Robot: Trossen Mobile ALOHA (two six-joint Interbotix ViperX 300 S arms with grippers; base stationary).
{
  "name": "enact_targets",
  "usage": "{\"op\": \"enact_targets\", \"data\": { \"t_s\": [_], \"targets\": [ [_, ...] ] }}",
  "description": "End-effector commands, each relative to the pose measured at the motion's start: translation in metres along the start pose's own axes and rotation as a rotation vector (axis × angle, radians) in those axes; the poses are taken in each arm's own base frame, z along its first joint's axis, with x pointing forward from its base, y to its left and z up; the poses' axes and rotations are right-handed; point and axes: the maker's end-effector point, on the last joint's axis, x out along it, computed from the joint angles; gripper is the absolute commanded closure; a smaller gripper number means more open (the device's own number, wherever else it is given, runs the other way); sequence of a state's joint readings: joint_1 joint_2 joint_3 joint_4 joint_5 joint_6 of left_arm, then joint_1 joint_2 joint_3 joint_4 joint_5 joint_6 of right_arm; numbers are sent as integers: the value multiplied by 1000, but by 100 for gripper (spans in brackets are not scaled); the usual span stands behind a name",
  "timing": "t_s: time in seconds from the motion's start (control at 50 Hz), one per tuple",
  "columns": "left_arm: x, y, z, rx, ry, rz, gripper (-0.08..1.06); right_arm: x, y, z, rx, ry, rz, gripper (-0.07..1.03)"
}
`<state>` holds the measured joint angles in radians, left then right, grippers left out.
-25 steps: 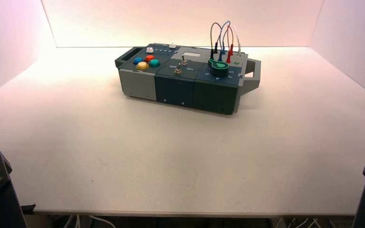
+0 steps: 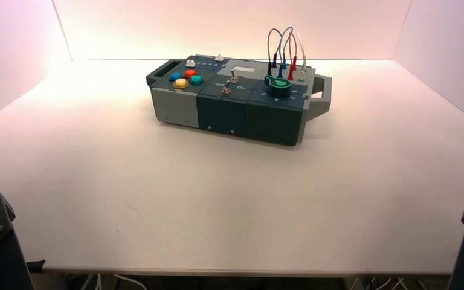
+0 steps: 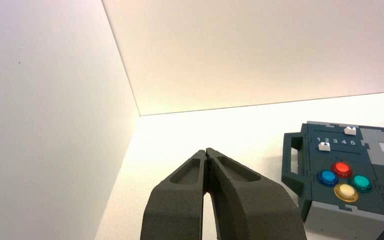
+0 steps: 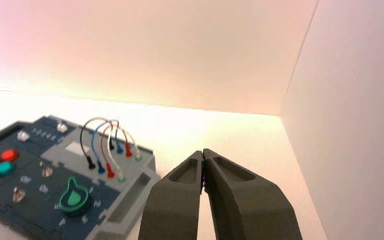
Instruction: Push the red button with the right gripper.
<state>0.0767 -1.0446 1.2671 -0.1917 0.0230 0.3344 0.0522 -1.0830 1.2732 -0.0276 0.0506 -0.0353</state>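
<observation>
The right gripper (image 4: 203, 152) is pulled back, far from the box (image 2: 235, 115), fingers pressed together, holding nothing. The left gripper (image 3: 207, 151) waits the same way. The red button (image 2: 190, 74) sits among the blue, yellow and teal buttons at the box's left end

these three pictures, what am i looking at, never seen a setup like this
It is a two-armed robot at a white table. One picture looks down from above and behind; the other two come from cameras on each arm's wrist. On the table stands a control box with four round buttons, toggle switches, a green knob and looped wires. The red button sits among blue, yellow and teal ones. The left gripper and right gripper are both shut, holding nothing, parked well short of the box.
</observation>
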Motion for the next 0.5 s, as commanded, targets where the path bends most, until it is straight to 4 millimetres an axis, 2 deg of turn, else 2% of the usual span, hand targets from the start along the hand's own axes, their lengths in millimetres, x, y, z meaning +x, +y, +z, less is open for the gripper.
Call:
{"op": "enact_targets", "data": {
  "t_s": [0.02, 0.14, 0.26, 0.36, 0.5],
  "targets": [
    [1, 3, 12, -7, -21, 6, 101, 0, 7, 21, -13, -19, 34, 98],
    [3, -2, 9, -5, 5, -16, 101, 2, 14, 32, -20, -16, 62, 98],
    [7, -17, 9, 14, 36, -82, 101, 2, 19, 53, -21, -15, 86, 98],
    [13, -31, 16, 31, 72, -145, 101, 2, 23, 77, -26, 12, 106, 98],
    [17, -44, 27, 43, 120, -204, 101, 2, 29, 98, -21, 49, 136, 98]
  ]
}}
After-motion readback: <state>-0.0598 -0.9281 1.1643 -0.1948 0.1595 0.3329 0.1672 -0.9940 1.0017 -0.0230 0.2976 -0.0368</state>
